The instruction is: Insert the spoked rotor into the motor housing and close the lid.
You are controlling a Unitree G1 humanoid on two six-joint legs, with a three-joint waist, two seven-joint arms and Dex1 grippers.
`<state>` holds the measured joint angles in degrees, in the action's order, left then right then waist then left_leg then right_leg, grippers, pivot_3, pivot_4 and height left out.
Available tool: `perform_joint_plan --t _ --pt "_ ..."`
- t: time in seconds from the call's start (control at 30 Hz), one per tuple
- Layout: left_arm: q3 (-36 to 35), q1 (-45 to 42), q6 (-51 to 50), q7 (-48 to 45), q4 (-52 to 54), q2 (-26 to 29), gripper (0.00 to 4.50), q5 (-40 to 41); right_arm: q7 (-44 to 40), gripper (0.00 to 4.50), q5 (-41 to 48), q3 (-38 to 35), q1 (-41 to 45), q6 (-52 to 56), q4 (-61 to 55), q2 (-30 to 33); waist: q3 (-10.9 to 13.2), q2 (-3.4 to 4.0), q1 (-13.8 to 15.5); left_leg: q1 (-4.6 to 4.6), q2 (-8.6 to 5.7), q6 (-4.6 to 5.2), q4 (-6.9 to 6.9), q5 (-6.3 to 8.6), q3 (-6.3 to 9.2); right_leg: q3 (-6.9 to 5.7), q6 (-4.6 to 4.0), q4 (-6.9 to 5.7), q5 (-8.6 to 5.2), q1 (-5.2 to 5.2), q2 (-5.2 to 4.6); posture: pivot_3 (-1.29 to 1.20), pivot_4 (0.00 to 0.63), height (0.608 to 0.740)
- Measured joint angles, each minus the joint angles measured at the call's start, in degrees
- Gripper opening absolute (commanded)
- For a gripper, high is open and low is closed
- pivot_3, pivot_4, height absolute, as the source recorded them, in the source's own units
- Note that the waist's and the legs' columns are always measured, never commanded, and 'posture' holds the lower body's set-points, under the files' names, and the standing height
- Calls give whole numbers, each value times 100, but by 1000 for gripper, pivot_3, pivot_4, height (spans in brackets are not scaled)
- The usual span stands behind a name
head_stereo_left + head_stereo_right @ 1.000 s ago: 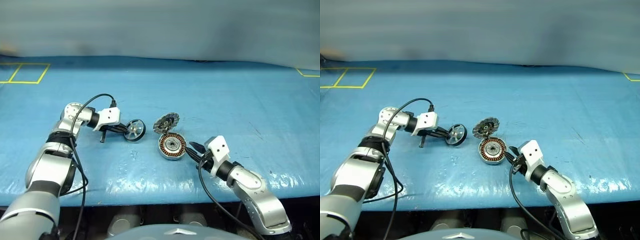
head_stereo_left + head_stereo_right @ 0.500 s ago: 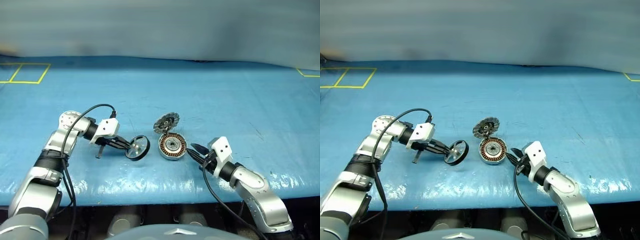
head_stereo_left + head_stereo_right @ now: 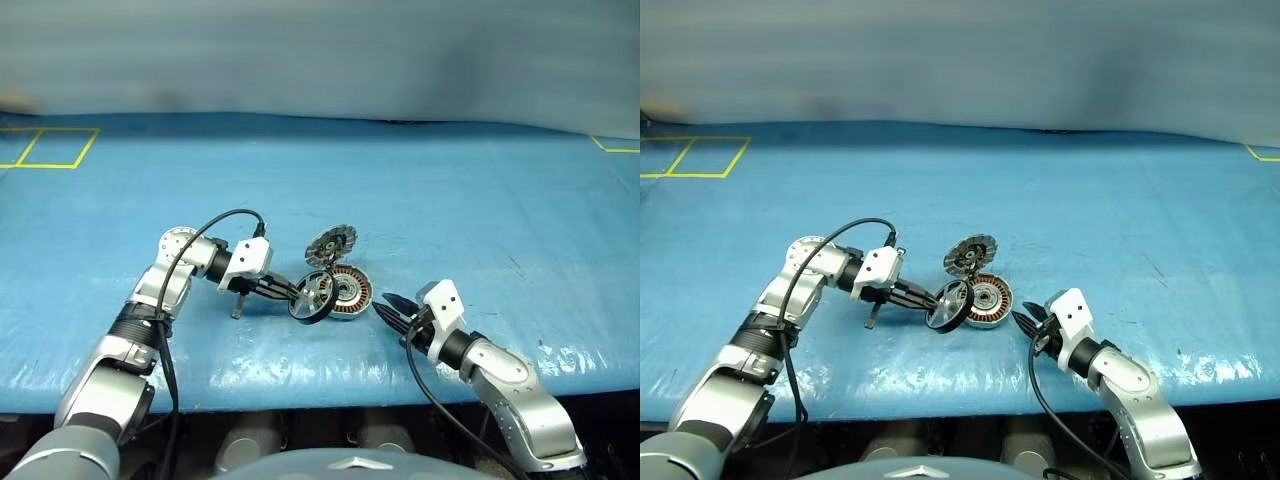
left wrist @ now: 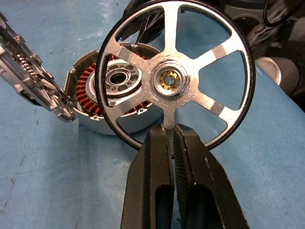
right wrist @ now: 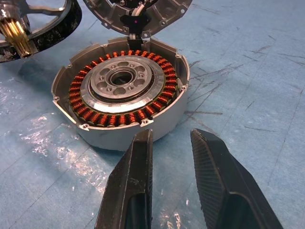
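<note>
While the blue-covered table (image 3: 450,200) carries everything, the round grey metal motor housing (image 3: 345,288) with its copper-brown windings sits near the table's near edge, its thin silvery patterned lid (image 3: 331,243) hinged open and standing up on the far side. The dark-rimmed spoked rotor (image 3: 312,297) with silver spokes is held up in the air at the housing's left side, its flat face tilted, not level. The left claw (image 3: 294,293) is clamped on one spoke and lies left of the housing, so it is the nearer one for seating; I judge the rotor must tip flat. The right claw (image 3: 1024,317), fingers slightly apart and empty, waits just right of the housing.
</note>
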<state>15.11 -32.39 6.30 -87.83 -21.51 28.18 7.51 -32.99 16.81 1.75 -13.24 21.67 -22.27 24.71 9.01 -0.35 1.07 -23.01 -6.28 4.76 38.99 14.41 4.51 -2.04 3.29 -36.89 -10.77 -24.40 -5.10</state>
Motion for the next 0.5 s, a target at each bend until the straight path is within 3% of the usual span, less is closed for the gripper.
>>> perform_joint_plan --t 0.5 --pt "146 -273 -239 392 -43 -334 14 -17 48 1305 -80 66 21 -39 125 -85 0 0 -1 0 0 0 -3 0 0 0 0 1 0 -1 0 0 150 740"
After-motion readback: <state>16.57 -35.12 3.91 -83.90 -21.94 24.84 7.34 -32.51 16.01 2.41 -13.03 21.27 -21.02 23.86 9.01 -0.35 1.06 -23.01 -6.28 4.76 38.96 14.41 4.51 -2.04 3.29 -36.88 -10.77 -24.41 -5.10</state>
